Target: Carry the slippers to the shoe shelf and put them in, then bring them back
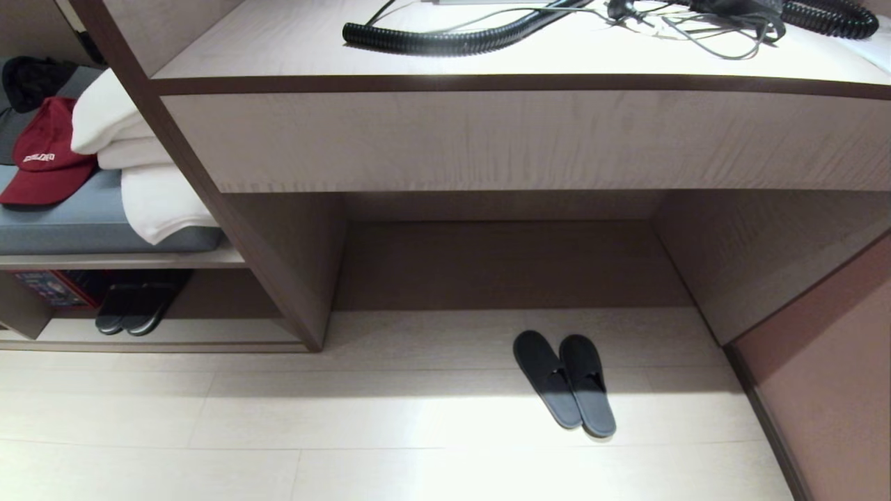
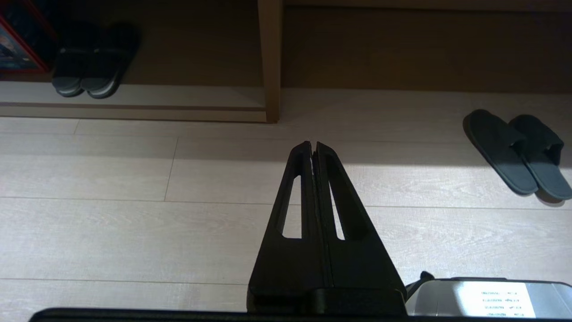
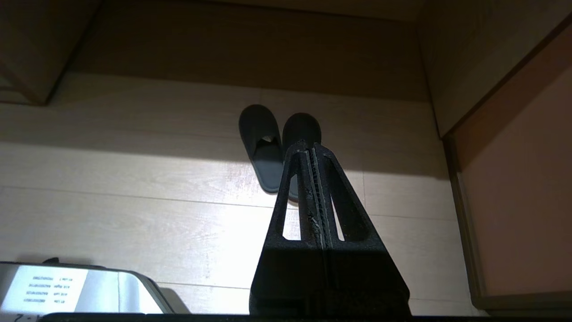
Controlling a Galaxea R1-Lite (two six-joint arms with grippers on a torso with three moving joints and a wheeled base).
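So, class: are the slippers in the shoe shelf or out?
Out: the slippers lie side by side on the floor, right of the shoe shelf.

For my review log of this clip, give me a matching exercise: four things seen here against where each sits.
Things:
1. slippers
2. red cap
3. coiled black cable
4. other dark pair

Places:
A. on the desk counter
B. on the grey cushion
C. on the open floor under the counter
D. inside the shoe shelf

Pairs: 1-C, 2-B, 3-A, 4-D
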